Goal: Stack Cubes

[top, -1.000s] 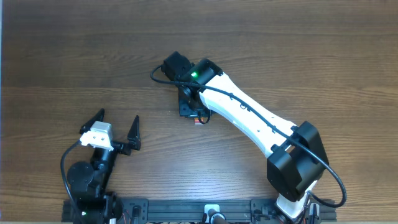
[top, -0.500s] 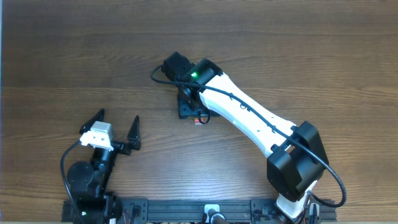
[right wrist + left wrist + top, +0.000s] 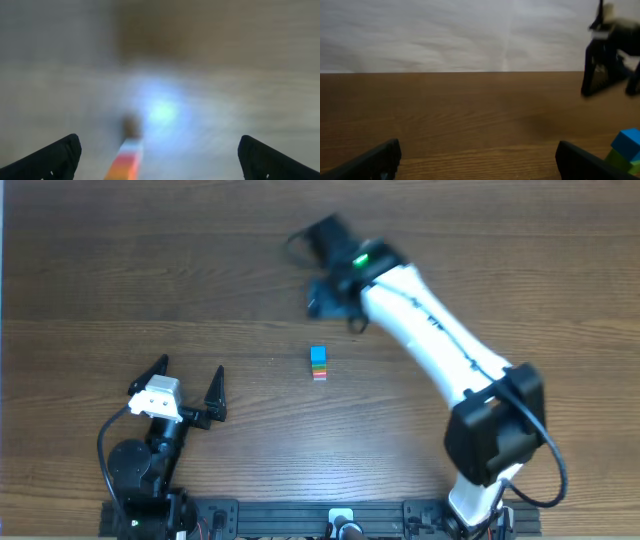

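Wide apart and empty, the right arm's fingers (image 3: 50, 156) hung above the brown wooden surface (image 3: 120, 270), clear of the small stack of coloured cubes (image 3: 319, 364) and a little toward the far edge from it. The stack stood free around the middle of the surface, touched by neither arm. It had a bright blue cube (image 3: 318, 356) on top and a green cube (image 3: 619, 161) directly beneath it. Below that were an orange cube and then a pinkish-red one. The left arm's fingers (image 3: 216, 392) were also spread wide and held nothing. They sat high near the edge where the arms were mounted, toward its left end, well apart from the stack.
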Robot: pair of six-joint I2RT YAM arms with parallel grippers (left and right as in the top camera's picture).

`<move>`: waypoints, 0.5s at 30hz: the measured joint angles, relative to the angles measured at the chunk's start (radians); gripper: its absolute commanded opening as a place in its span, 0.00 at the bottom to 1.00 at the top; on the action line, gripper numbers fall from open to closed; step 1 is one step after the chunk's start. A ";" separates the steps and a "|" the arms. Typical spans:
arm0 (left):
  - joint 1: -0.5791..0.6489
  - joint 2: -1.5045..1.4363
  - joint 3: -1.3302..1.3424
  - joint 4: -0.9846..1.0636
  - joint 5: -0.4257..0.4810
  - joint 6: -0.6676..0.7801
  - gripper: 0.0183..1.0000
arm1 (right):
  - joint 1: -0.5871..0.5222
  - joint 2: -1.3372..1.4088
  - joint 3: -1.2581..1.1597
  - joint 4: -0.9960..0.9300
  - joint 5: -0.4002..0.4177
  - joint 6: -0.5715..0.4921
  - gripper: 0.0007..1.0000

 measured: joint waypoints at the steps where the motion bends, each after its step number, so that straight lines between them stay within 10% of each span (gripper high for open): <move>1: 0.000 0.000 0.000 0.000 0.000 0.000 1.00 | -0.055 0.000 0.011 0.008 0.015 -0.025 0.99; 15: 0.000 0.000 0.000 0.000 0.000 0.000 1.00 | -0.426 -0.151 -0.148 0.153 0.080 -0.296 0.99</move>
